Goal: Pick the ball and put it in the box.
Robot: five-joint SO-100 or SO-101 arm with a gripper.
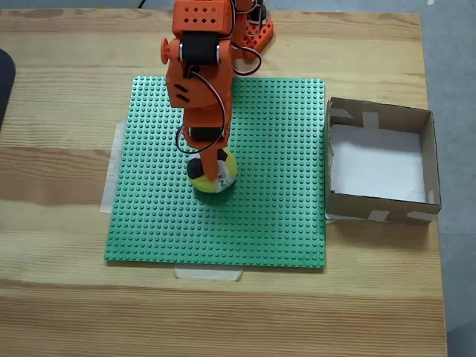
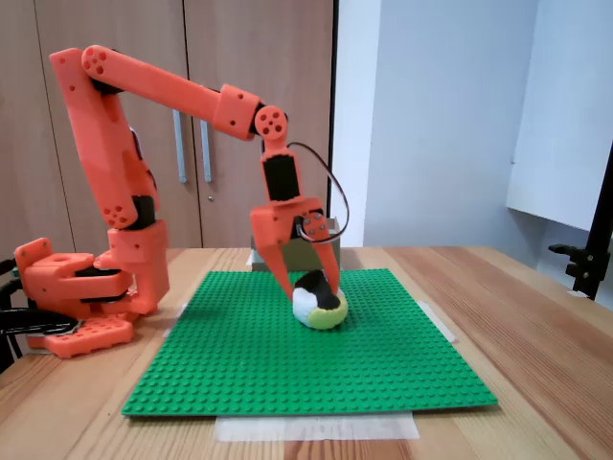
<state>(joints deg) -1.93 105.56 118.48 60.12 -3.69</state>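
The ball (image 1: 213, 175) (image 2: 319, 304) sits mid-mat, its black marking too small to read. The orange pincer (image 1: 211, 169) (image 2: 308, 287) straddles it, fingers against both sides, about to grasp it on the green studded mat (image 1: 275, 216) (image 2: 287, 364). The box (image 1: 428, 160) stands empty right of the mat on the wooden worktop (image 1: 59, 104) (image 2: 536, 316); cupboards (image 2: 220, 96) stand behind.

From my remote station: a light wooden surface (image 2: 536, 316) carries a green studded baseplate (image 2: 316, 355) taped at its edges, wooden cabinet doors (image 2: 239, 57) with metal handles (image 2: 178, 144) stand behind, beside a pale blue-white wall (image 2: 441, 115), under even indoor light
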